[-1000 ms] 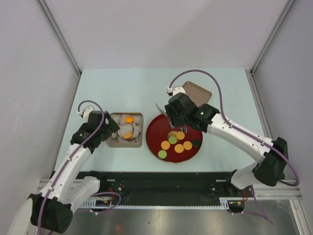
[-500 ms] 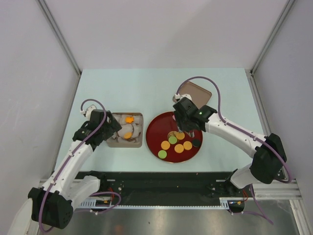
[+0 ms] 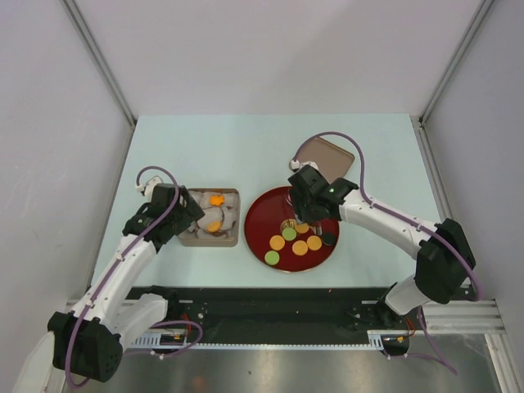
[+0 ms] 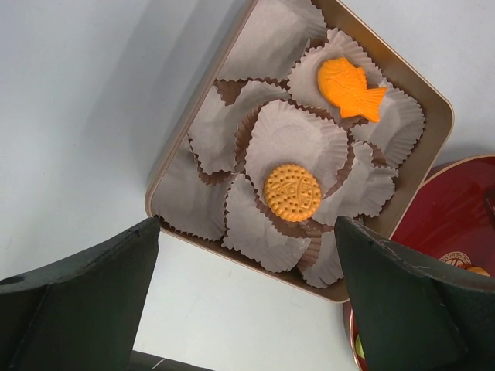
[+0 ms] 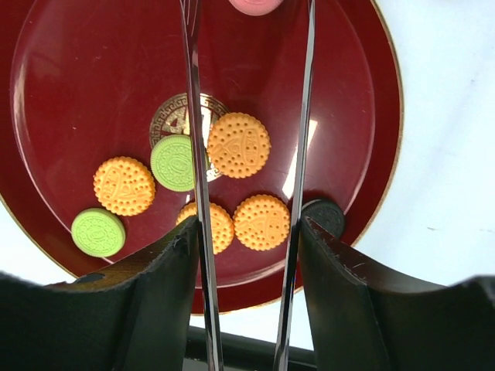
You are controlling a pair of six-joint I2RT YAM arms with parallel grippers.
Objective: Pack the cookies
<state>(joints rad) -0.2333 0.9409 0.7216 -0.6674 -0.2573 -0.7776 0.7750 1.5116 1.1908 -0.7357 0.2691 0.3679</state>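
Several cookies lie on the dark-red plate: orange ones, green ones and a black one by the rim. A pink cookie shows at the top edge, between the blades of metal tongs. My right gripper is shut on those tongs and hovers over the plate. The brown box of paper cups holds a round orange cookie and a fish-shaped one. My left gripper stands open beside the box's near-left edge, holding nothing.
The box's flat brown lid lies at the back right, behind my right arm. Box and plate sit side by side at mid-table. Grey walls close in the left, right and back.
My right gripper with the tongs has swung right and toward the near side, over the middle of the plate. The left arm has barely shifted.
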